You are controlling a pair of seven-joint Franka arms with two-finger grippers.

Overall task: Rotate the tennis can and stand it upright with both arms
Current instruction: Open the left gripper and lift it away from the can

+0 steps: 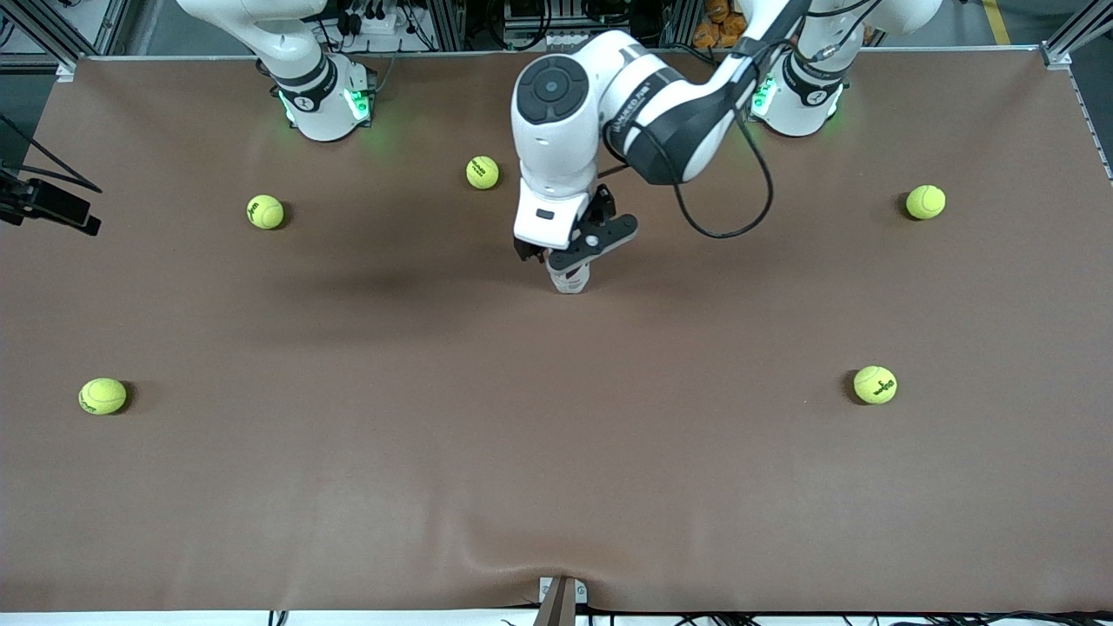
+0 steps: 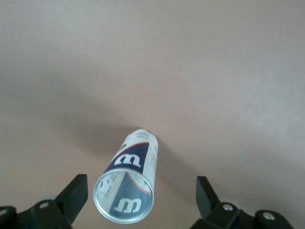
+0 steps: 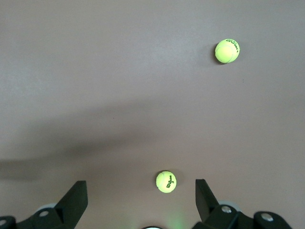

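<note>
The slim clear-plastic tennis can with navy-and-white label and silver metal rim [image 2: 129, 183] is seen standing upright on the brown table cover [image 1: 556, 452] near mid-table, directly under the left gripper [image 1: 569, 261]; only its lower part shows below the gripper in the front view. In the left wrist view the can's open mouth faces the camera, so its long axis is judged vertical, in line with the gripper's approach. The left gripper's black fingers [image 2: 74, 195] are spread wide on either side of the rim, clear of the can, nothing pinched. The uprighting looks done; the coming move is judged to be sideways above the can, to the right in the front view, and the gap over the rim is what matters, since a sideways brush could topple the can. The left arm is the nearer one by far. The right gripper [image 3: 140, 200] is held over the table near its own base, fingers spread and empty, waiting, with a yellow-green tennis ball [image 3: 166, 182] below it. Readable: white "W" logos on the can label; "Wilson" and a "3" on that ball.
</note>
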